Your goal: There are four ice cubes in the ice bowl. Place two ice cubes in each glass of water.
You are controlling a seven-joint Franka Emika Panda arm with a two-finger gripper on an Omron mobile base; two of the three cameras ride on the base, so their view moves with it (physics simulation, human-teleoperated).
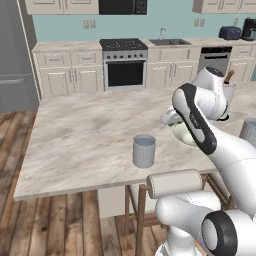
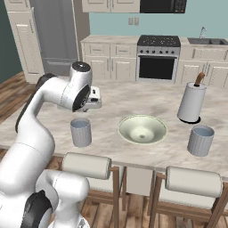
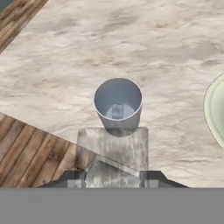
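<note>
My gripper hangs above the left glass of water and is shut on an ice cube, a pale grey block between the finger tips. A small pale square lies inside that glass. In the right base view the gripper hovers just over this glass, which stands near the counter's front edge. The ice bowl sits to its right, pale green-white, and its inside looks bare. The second glass of water stands further right.
A tall white holder with a brown-handled utensil stands behind the second glass. Two padded stools are tucked under the counter's front edge. Marble counter stretches wide to the left, wooden floor beyond.
</note>
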